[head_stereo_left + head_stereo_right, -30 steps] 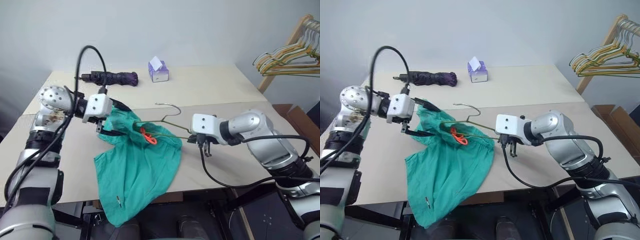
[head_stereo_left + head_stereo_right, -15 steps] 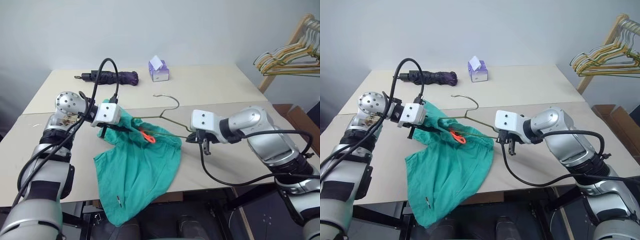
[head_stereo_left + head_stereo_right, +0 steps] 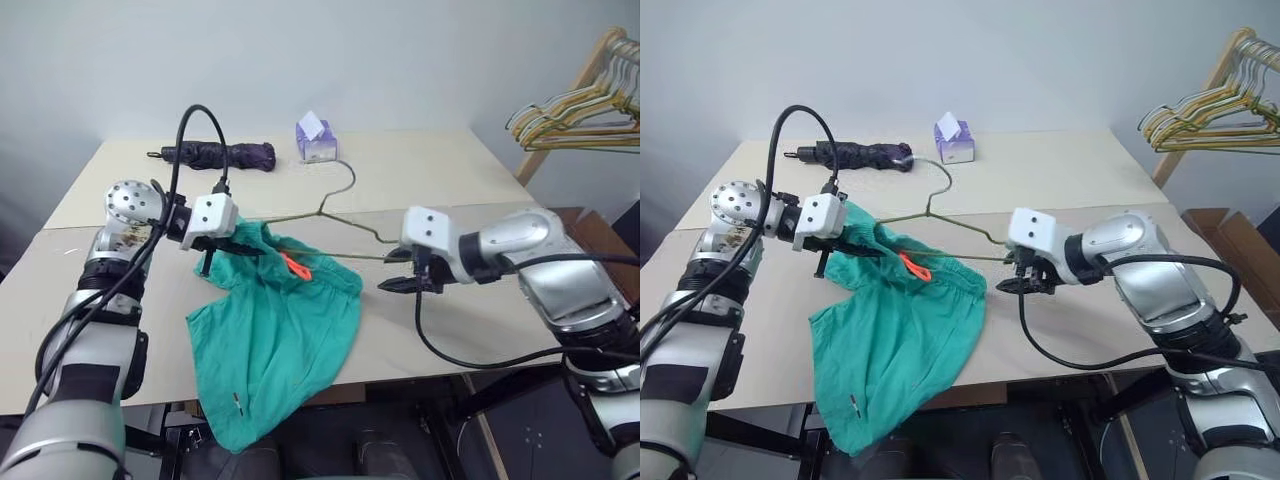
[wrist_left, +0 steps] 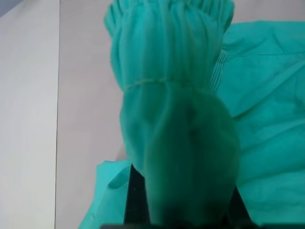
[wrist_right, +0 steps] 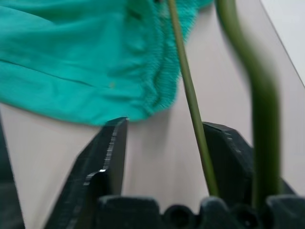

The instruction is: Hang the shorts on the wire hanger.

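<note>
My left gripper (image 3: 243,251) is clamped on the shorts' (image 3: 275,340) waistband; the rest drapes off the table (image 3: 420,180) edge. My right gripper (image 5: 164,143) has its fingers apart, the wire hanger (image 3: 330,215) running between them.

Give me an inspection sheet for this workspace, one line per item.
Surface: beige table, seam across the middle.
Job's things: teal-green fabric shorts draped over front edge; thin olive wire hanger threaded into waistband.
Clutter: dark folded umbrella, purple tissue box.
Grippers: left gripper shut on shorts; right gripper open, hanger wire between fingers.
Cables: black cable looping over left wrist.
Surroundings: bunch of hangers on wooden rack.
</note>
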You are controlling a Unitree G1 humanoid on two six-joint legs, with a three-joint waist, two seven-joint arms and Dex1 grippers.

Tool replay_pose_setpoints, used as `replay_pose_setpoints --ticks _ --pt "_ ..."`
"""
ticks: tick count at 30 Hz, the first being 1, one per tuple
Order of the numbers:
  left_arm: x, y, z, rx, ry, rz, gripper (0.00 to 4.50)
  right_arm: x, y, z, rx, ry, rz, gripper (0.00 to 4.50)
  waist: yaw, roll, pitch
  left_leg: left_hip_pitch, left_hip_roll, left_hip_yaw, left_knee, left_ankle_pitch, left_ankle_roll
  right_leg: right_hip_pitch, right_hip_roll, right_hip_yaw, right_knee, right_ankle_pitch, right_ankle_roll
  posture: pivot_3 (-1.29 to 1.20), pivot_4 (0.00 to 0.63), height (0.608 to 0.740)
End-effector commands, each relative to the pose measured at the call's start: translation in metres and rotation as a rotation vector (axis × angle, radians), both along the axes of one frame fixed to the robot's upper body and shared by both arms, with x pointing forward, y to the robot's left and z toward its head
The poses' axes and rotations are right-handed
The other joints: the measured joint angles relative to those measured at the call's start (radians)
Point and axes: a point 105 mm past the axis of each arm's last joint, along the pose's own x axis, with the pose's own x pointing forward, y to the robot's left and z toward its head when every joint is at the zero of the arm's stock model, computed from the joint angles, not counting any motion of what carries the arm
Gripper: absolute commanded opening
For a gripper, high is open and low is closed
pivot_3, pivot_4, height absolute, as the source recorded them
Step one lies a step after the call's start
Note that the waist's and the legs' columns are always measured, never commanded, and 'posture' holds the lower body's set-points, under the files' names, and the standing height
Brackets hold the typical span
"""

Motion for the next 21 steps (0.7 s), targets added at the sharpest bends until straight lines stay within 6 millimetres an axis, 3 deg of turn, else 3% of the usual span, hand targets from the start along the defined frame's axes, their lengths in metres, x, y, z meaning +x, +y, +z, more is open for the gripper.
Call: replay_pose_setpoints --ticks 1,2,7,13,17,21 --pt "-0.001 0.003 0.015 -0.050 -0.043 0.015 0.00 0.001 -0.024 0.001 0.054 -0.005 -0.110 4.20 -0.002 0.000 0.000 0.000 0.000 0.000 0.000 0.000 0.000 0.000 0.000 0.000 0.000 0.000 0.000 -0.06 0.010 0.740" --pt "-0.001 0.004 0.015 -0.056 -0.040 0.019 0.00 0.000 -0.030 -0.004 0.075 0.014 -0.139 4.45 -0.004 0.000 0.000 0.000 0.000 0.000 0.000 0.000 0.000 0.000 0.000 0.000 0.000 0.000 0.000 -0.06 0.011 0.740" --pt "-0.003 0.004 0.013 -0.060 -0.034 0.023 0.00 -0.005 -0.038 -0.035 0.243 0.071 -0.240 4.48 -0.011 -0.001 0.000 0.002 0.000 -0.001 0.000 0.000 0.000 0.002 0.000 0.000 0.000 0.000 0.000 -0.06 0.010 0.740" --pt "-0.003 0.002 0.015 -0.067 -0.037 0.022 0.00 -0.008 0.002 -0.064 0.461 0.132 -0.278 4.48 -0.019 -0.001 0.000 0.002 0.001 -0.001 0.000 0.000 0.000 0.002 0.002 0.000 0.001 0.000 0.000 -0.05 0.009 0.740" --pt "-0.004 0.002 0.017 -0.067 -0.034 0.018 0.00 -0.009 0.033 -0.069 0.574 0.164 -0.252 4.48 -0.015 -0.001 0.000 0.002 0.000 -0.002 0.000 0.000 0.000 0.002 0.001 0.000 0.001 0.000 0.000 -0.05 0.009 0.740" --pt "-0.003 0.002 0.019 -0.069 -0.036 0.019 0.00 -0.003 0.053 -0.079 0.612 0.217 -0.272 4.48 -0.013 -0.001 -0.001 0.002 0.000 -0.002 0.000 0.000 0.000 0.002 0.001 0.000 0.001 0.000 0.000 -0.05 0.009 0.740"
